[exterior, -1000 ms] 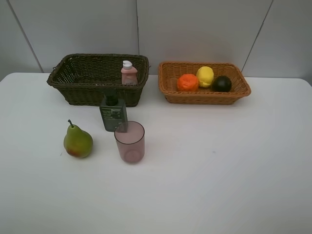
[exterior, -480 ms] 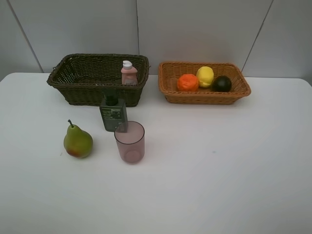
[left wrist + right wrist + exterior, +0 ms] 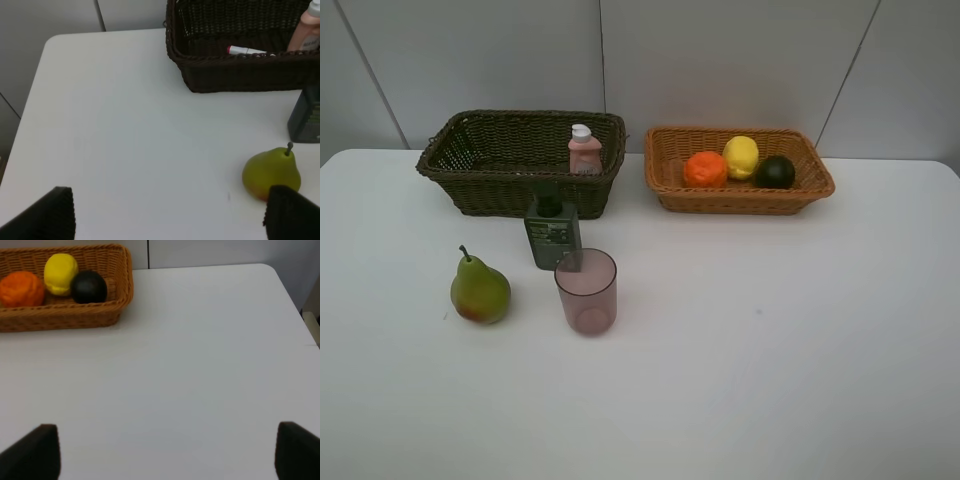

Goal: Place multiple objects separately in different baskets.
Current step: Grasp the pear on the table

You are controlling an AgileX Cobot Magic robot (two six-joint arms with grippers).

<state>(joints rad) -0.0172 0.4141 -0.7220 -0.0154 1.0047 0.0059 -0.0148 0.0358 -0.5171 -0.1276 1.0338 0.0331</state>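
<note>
Only the left arm has shifted over the last second, rising and still moving: objects and the right arm sit as before. Left end effector (image 3: 172, 212) is released, fingers spread wide with nothing between them; right end effector (image 3: 165, 450) is likewise released and empty, over bare tabletop (image 3: 770, 350). Sorted so far: orange (image 3: 705, 169), lemon (image 3: 741, 156) and dark green round fruit (image 3: 776, 172) in the light tan wicker basket (image 3: 740, 203); small pink white-capped bottle (image 3: 584, 150) and white marker (image 3: 246, 50) in the dark brown-green wicker basket (image 3: 450, 165). Left on the tabletop: pear (image 3: 480, 290), dark green pump bottle (image 3: 553, 235) and translucent pink cup (image 3: 586, 291). The step in hand is probably the pear, since it lies just beside the left fingers in the wrist view. You should centre over its wide belly and close below the neck, clear of the stem. Keep off the pump bottle nearby. The pear stands upright, green-yellow with a red blush low on one side, short brown stem, skin smooth and rounded, so it may slip under a shallow pinch. Carry it to the tan basket with the other fruit.
</note>
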